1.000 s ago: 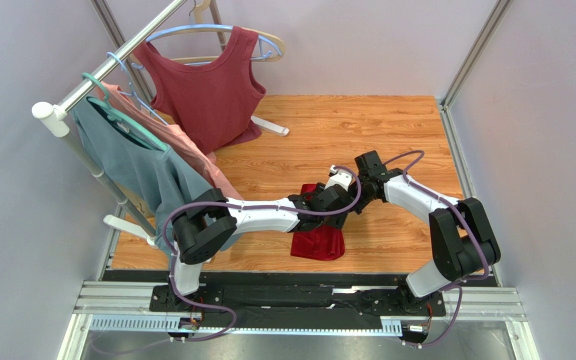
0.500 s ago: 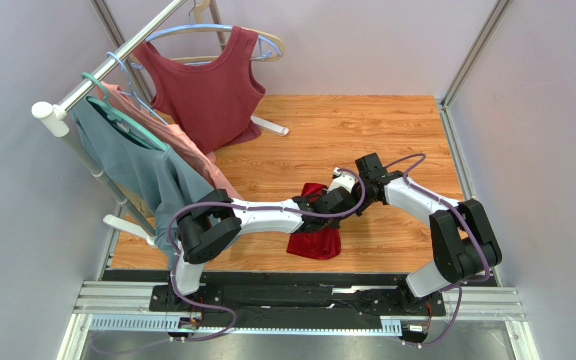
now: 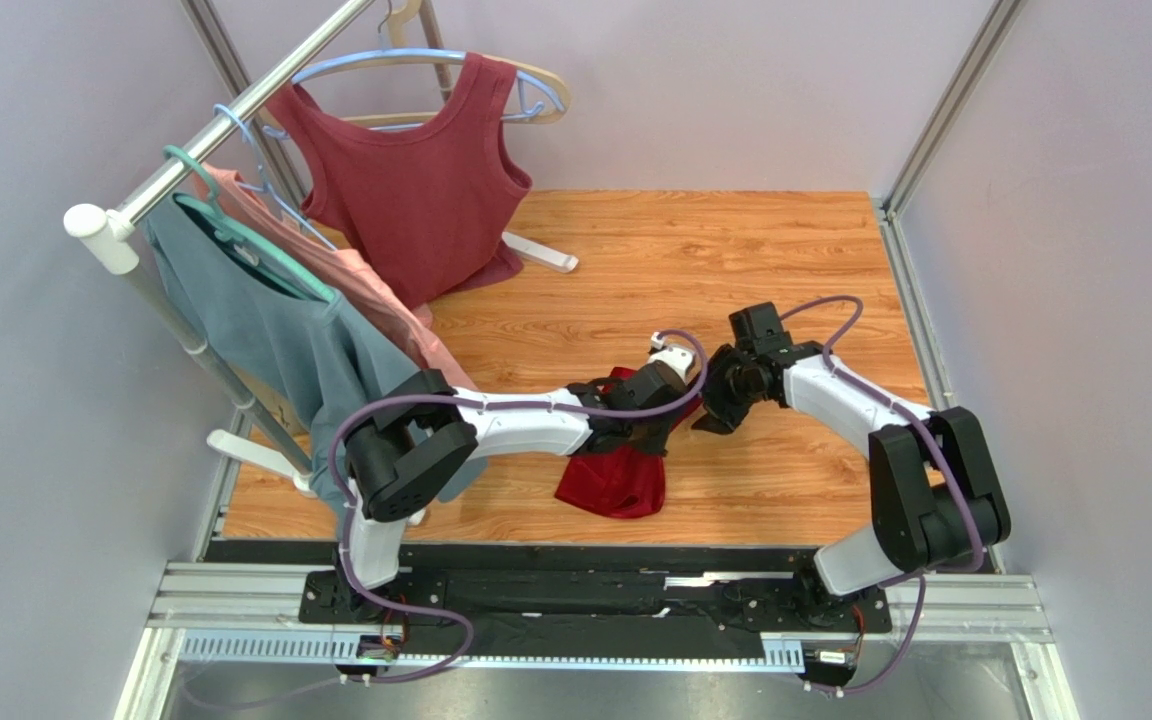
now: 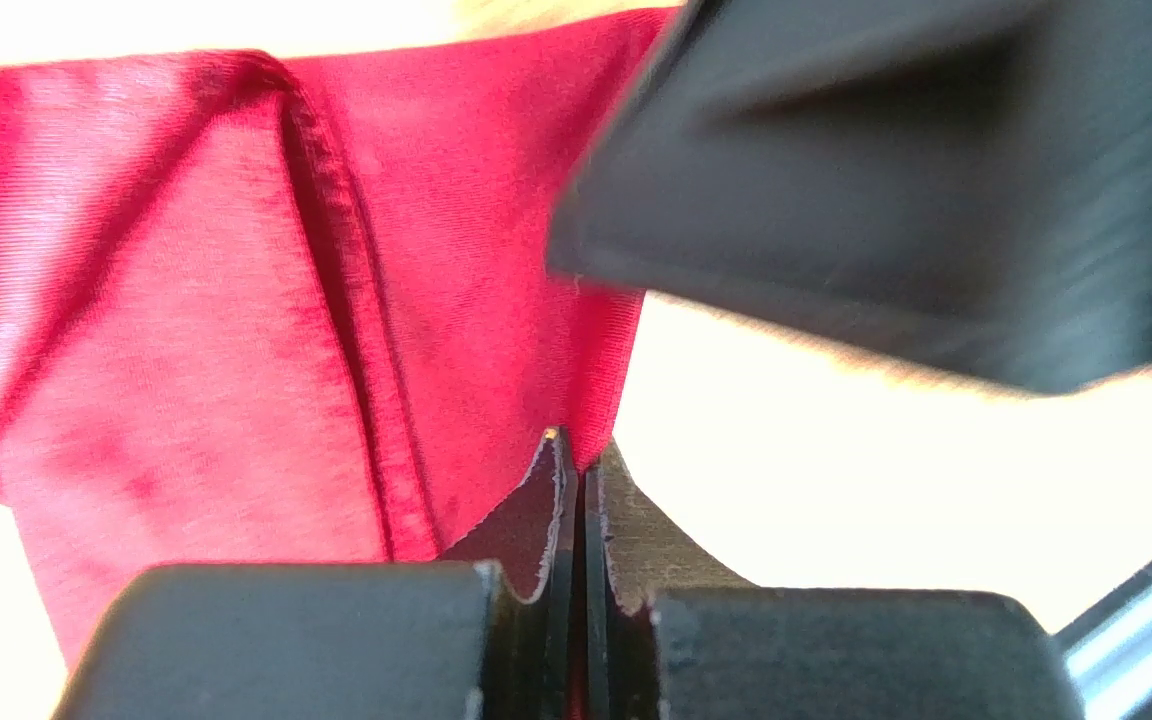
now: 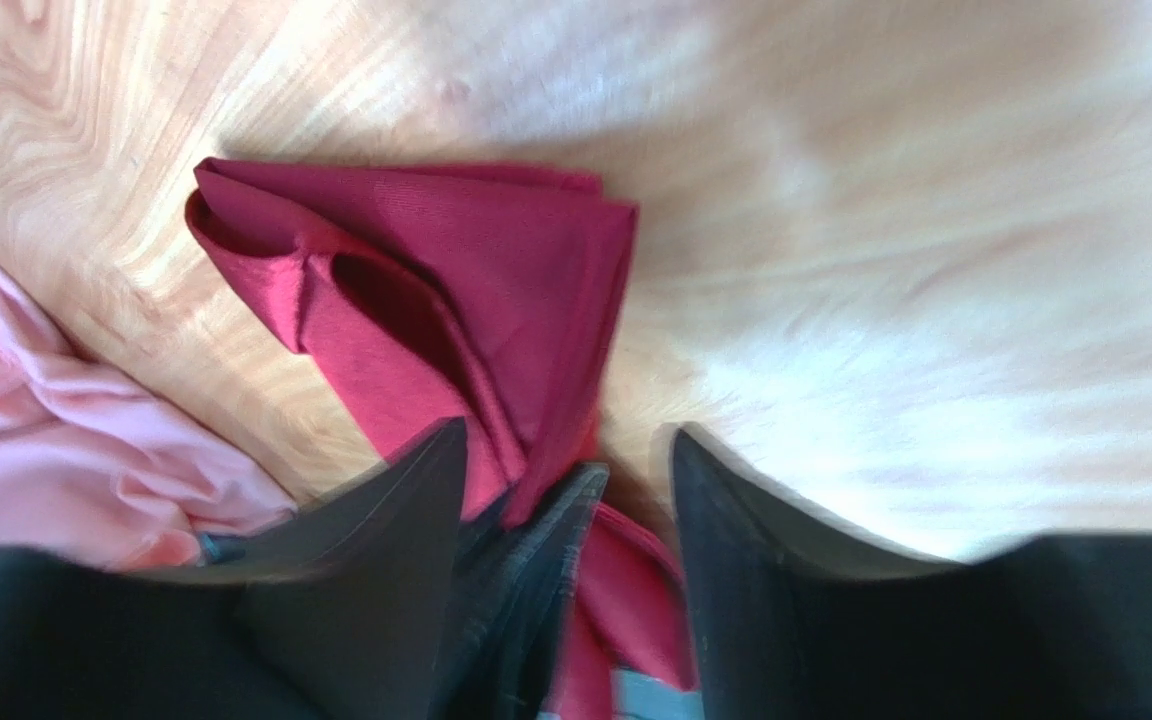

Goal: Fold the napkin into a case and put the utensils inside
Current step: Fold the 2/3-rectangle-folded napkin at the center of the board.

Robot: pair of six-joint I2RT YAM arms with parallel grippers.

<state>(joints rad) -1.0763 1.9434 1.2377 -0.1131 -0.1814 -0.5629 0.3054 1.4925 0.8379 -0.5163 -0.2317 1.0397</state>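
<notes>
At the table's near middle: one napkin [image 3: 615, 483], bright crimson and a touch shiny, lay bunched and part-folded on the wooden table [image 3: 778, 270], with its far end up at the grippers.
Napkin count: just the one; a hemmed edge and a couple of soft folds showed up close from the left wrist.
Arms: two, and they met over that cloth, just right of centre, their grippers right beside each other.
Left gripper [image 4: 579, 450]: fingers were pressed flat together, with a corner of the napkin nipped between the tips.
Right gripper [image 5: 567, 435]: the jaws stood well apart with nothing clamped; they straddled the napkin's bunched end, and one dark finger of the left gripper sat between them.
Rack [image 3: 207, 135]: one, along the far left, hung with three garments.
Garments: one maroon sleeveless top [image 3: 417, 188] farthest back, one teal top [image 3: 259, 323] nearest, and one pink piece [image 3: 387, 308] between them.
Pink piece, again: its hem showed at the left edge of the right wrist view, near the napkin but apart from it.
</notes>
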